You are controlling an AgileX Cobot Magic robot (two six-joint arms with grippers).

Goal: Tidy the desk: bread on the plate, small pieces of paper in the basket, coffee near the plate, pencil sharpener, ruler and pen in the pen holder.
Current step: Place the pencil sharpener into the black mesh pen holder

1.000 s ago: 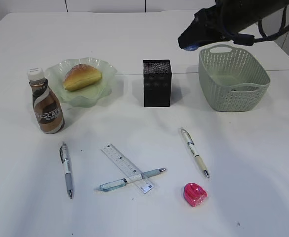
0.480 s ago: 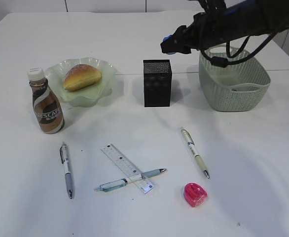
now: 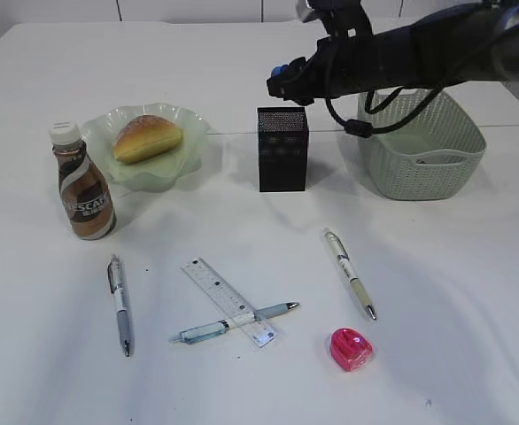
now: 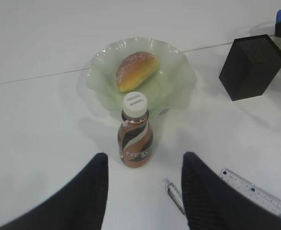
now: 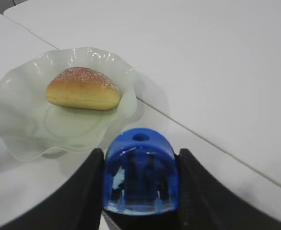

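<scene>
The right gripper was clamped on a translucent blue pencil sharpener and hung just above the black mesh pen holder. The left gripper stood half open and empty well short of the brown coffee bottle, facing it and the pale green scalloped plate bearing the bread roll.

My left end effector hides part of a pen; the frame edge crops the ruler.
</scene>
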